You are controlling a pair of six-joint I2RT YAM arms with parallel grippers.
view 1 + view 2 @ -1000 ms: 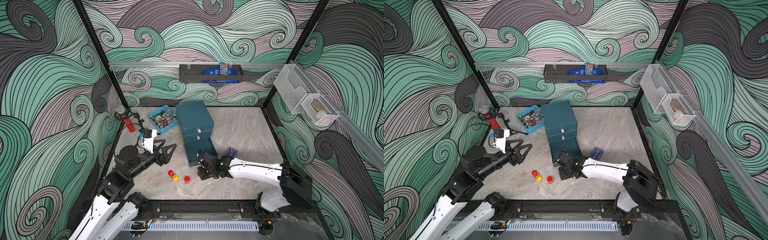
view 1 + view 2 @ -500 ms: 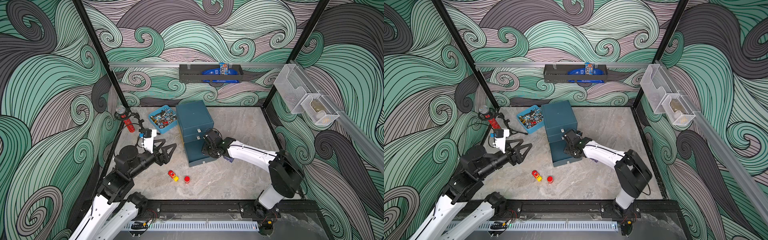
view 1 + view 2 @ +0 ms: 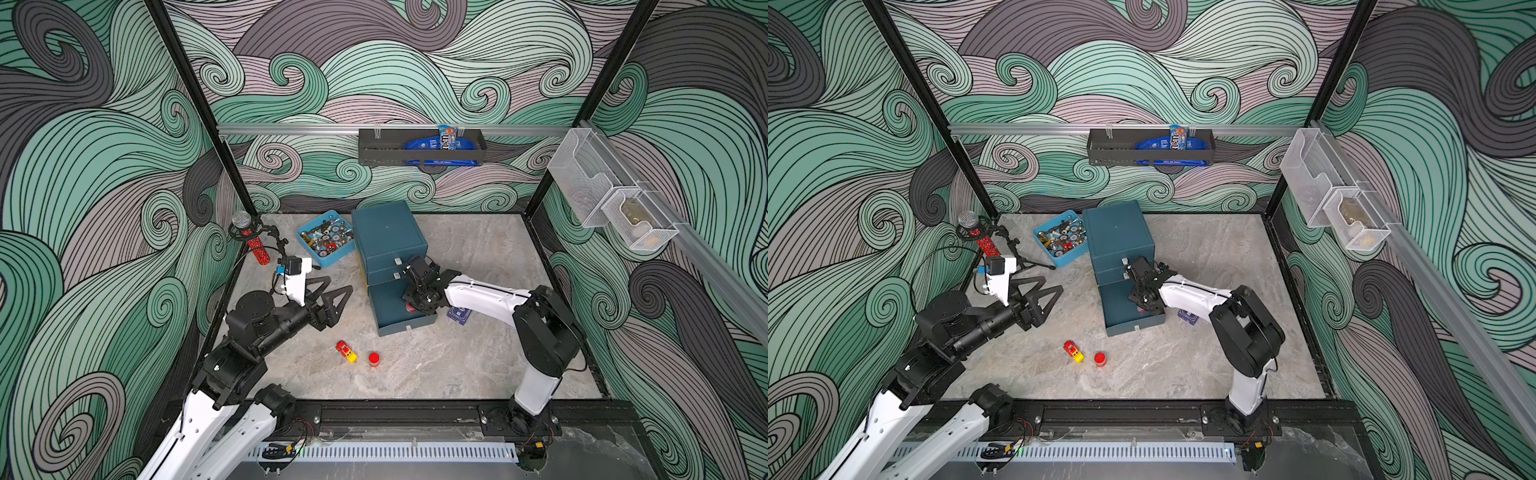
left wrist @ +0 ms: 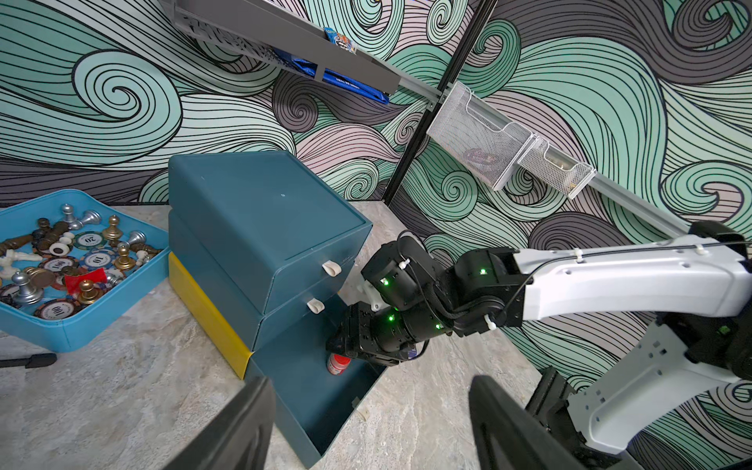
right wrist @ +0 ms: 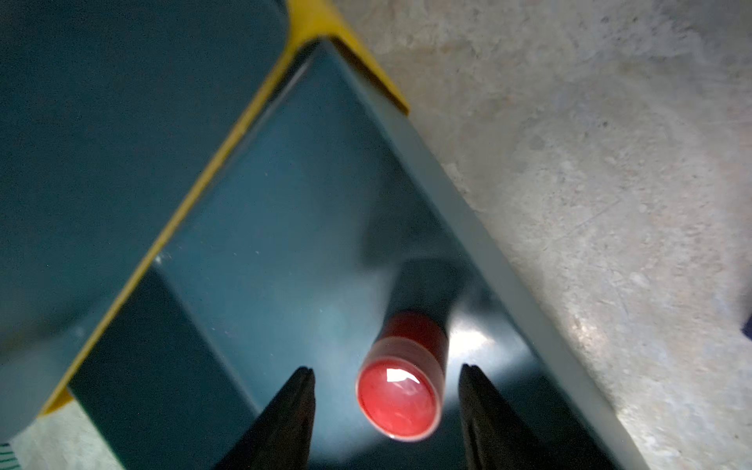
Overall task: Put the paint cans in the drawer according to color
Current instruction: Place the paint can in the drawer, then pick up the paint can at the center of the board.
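Open tabletop (image 3: 457, 365) all round the loose red paint can (image 3: 374, 358), toy car (image 3: 346, 351) just beside.

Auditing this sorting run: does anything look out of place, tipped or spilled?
Nothing spilled or tipped. One red paint can stands loose on the table beside a toy car, outside the open bottom drawer where a second red can stands.

Robotics lab test cell

A white-and-black left arm (image 3: 232, 332) and right arm (image 3: 486, 297) stand on a black base rail (image 3: 395, 413) along the near edge of a stone-patterned worktop (image 3: 457, 365), with a slotted cable duct (image 3: 395, 452) just in front of it. Black frame posts (image 3: 232, 166) rise from the far corners. Panels printed with green and grey swirls (image 3: 374, 62) close in the back and both sides. An aluminium rail (image 3: 291, 129) along the back panel carries a dark shelf (image 3: 382, 151), and wire-mesh bins (image 3: 590, 183) hang on a side rail.
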